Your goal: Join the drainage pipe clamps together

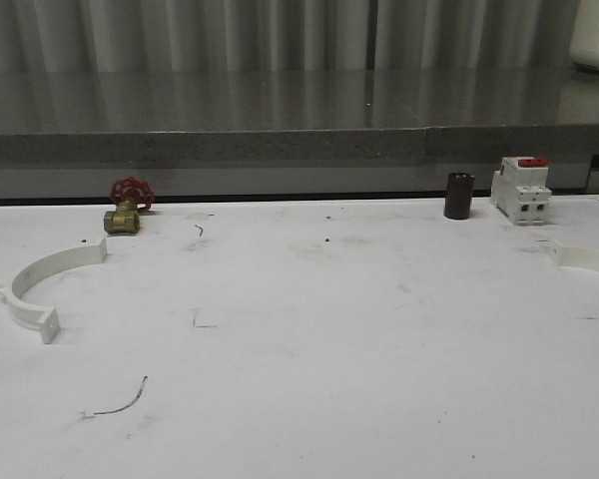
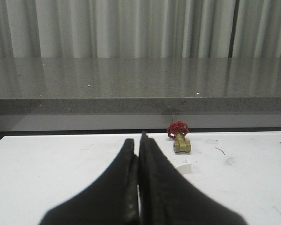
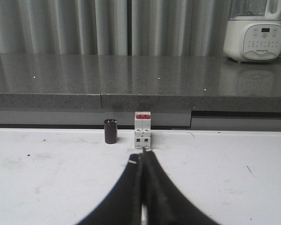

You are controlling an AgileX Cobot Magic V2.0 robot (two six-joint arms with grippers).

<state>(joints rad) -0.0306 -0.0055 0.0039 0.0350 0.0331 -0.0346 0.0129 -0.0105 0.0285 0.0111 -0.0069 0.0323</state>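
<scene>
Clamps are laid well apart on the white bench (image 1: 309, 399): one half-ring (image 1: 42, 281) at left, another (image 1: 587, 257) at the right edge. Left fingers (image 2: 131, 187) and right fingers (image 3: 133, 197) are pressed together, empty.

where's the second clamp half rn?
In the front view, the second clamp half lies at the table's far right edge, cut off by the frame, just in front of the breaker.
</scene>
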